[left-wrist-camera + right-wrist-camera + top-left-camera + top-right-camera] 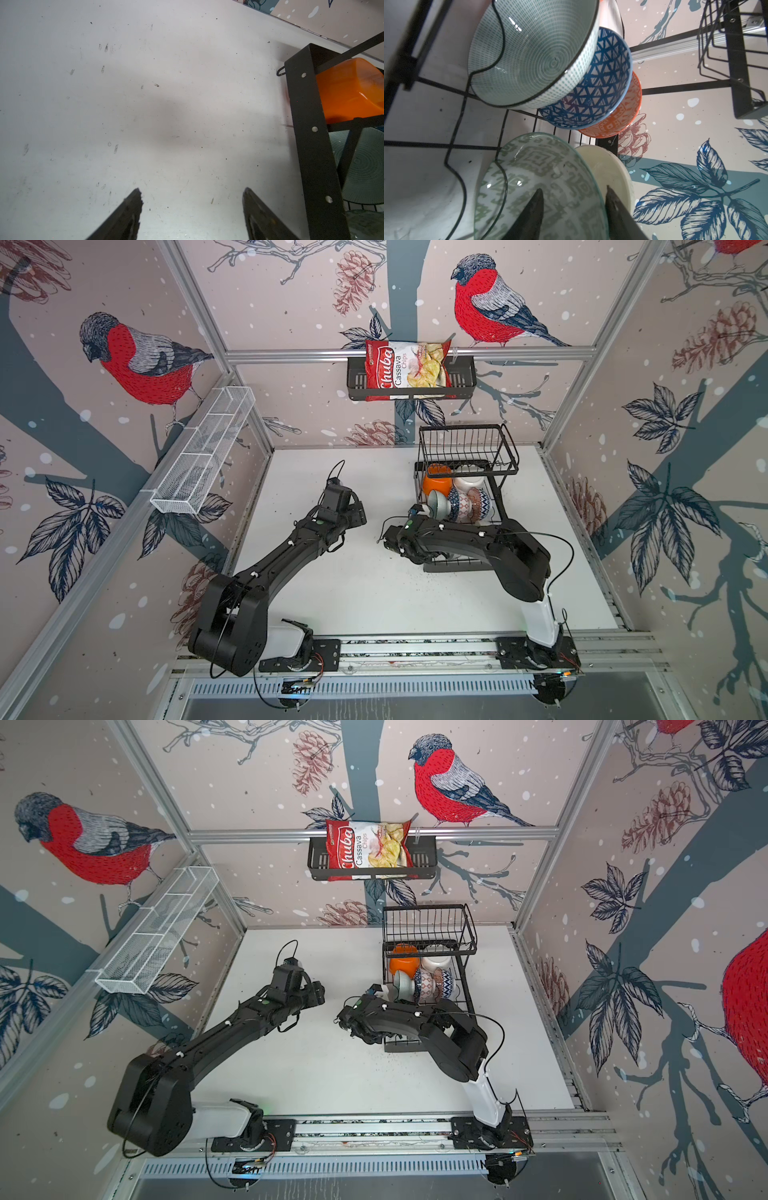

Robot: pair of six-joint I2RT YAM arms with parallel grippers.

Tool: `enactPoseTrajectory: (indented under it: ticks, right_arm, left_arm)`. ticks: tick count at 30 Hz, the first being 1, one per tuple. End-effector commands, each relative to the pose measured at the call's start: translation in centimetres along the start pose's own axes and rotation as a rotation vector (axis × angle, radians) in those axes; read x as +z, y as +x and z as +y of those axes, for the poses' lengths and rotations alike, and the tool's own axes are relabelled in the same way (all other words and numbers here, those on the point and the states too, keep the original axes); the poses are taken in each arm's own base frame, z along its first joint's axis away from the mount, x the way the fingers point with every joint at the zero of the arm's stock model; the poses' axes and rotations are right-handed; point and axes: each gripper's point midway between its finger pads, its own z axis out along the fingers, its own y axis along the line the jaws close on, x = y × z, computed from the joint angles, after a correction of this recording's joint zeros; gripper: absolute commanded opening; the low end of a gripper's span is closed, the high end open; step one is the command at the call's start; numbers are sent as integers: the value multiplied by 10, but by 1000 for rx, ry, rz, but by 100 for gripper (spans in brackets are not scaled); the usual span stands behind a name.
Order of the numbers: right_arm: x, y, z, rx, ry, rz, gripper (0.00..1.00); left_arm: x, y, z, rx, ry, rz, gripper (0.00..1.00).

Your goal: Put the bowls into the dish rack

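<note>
Bowls [455, 504] stand on edge among the wire dividers of the dish rack [503, 467], at the right of the table [353, 593] in both top views. We see the teal bowl [529, 62], the blue patterned bowl [608, 79] and the orange-red patterned bowl [627, 116] leaning in a row, the orange bowl [436, 485] behind them. Our right gripper [574, 189] straddles the rim of the green patterned bowl [539, 162], jaws parted, not clamping it, the cream bowl [604, 166] just beside. Our left gripper [192, 190] hovers over bare table, jaws spread wide

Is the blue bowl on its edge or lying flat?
On its edge: the blue bowl leans between the teal bowl and the orange-patterned bowl.
</note>
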Motion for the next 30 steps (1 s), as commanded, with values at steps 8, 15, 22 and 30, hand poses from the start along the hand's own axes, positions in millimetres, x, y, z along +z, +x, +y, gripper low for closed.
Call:
enactPoseTrajectory:
  ticks: [8,15,22,30]
  right_arm:
    - [-7,-7,-2,48,-58,-21,52]
    - [-20,-21,-10,146,-159,-68,54]
    - [-33,-38,-44,371,-338,-143,58]
    - [-16,-28,-86,609,-410,-135,61]
  left_arm:
    - [-1,-2,0,11,4,-6,76]
    - [-2,-3,1,10,1,-11,76]
    - [-4,-6,3,-4,6,-16,76]
    - [-9,-11,7,-34,8,-40,76]
